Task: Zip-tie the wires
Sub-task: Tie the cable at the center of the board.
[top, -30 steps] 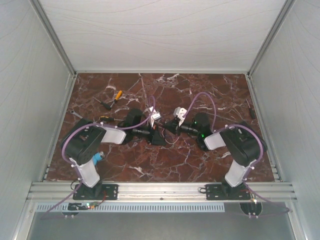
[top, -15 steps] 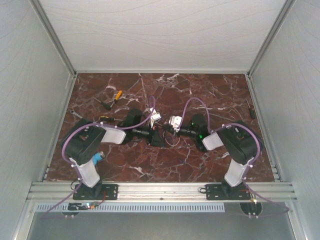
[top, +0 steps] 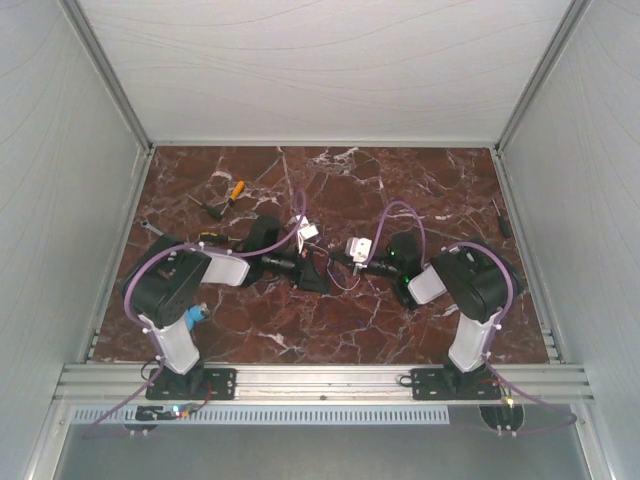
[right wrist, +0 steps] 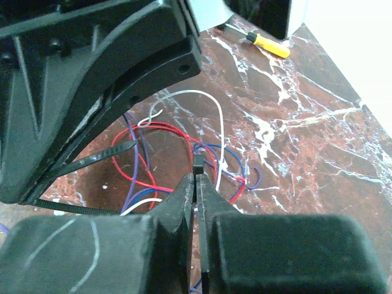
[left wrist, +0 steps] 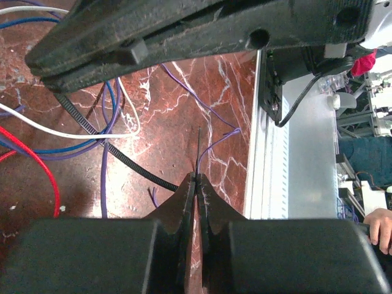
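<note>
Top view: a dark red marble tabletop [top: 420, 180] with two robot arms reaching inward. The left gripper [top: 313, 272] and right gripper [top: 343, 260] meet near the middle of the tabletop. Between them lies the small tangle of thin red, blue, purple and white wires [top: 340, 274].

Left wrist view: the left gripper's jaws are pressed together on a thin dark strip. It is probably the tail of the black plastic zip tie [left wrist: 122, 156], which crosses the wire loops.

Right wrist view: the right gripper is closed, pinching just below the zip tie's small square head [right wrist: 198, 162]. Holding both ends likely lets the arms cinch the loop. A yellow-handled tool [right wrist: 269, 44] lies toward the far left corner. No containers are in sight.
</note>
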Robot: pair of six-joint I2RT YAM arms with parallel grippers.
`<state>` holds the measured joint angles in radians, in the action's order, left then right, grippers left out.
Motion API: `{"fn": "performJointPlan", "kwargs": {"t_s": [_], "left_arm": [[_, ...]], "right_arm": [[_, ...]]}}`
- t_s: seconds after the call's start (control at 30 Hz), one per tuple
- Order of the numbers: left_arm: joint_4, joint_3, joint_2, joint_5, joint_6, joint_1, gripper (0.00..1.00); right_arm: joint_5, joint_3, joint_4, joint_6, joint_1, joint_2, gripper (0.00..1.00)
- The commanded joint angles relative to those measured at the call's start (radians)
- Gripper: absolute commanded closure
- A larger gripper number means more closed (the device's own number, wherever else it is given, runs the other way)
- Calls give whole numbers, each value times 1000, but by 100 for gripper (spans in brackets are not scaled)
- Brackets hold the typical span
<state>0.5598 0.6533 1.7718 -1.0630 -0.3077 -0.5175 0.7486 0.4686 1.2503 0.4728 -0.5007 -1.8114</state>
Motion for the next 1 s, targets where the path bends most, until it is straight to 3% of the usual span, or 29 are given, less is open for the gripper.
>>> {"fn": "performJointPlan", "kwargs": {"t_s": [0.0, 0.97], "left_arm": [[51, 24, 19, -54, -21, 5, 100], [49, 81, 88, -80, -41, 19, 100]], "right_arm": [[0, -25, 161, 21, -4, -14, 100], [-50, -73, 176, 89, -60, 7, 100]]}}
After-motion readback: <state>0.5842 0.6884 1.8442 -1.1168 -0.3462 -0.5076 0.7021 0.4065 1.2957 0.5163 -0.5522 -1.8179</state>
